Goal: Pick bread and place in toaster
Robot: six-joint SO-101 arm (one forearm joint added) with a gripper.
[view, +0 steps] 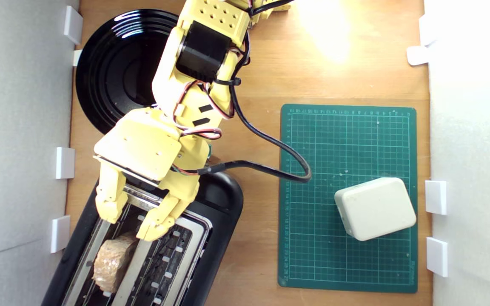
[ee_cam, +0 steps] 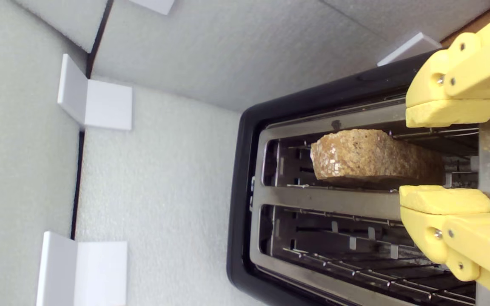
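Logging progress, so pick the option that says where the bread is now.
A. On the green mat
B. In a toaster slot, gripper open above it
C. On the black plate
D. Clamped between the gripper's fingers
B: the bread sits in a slot of the toaster, and the gripper is open, its fingers clear of it.
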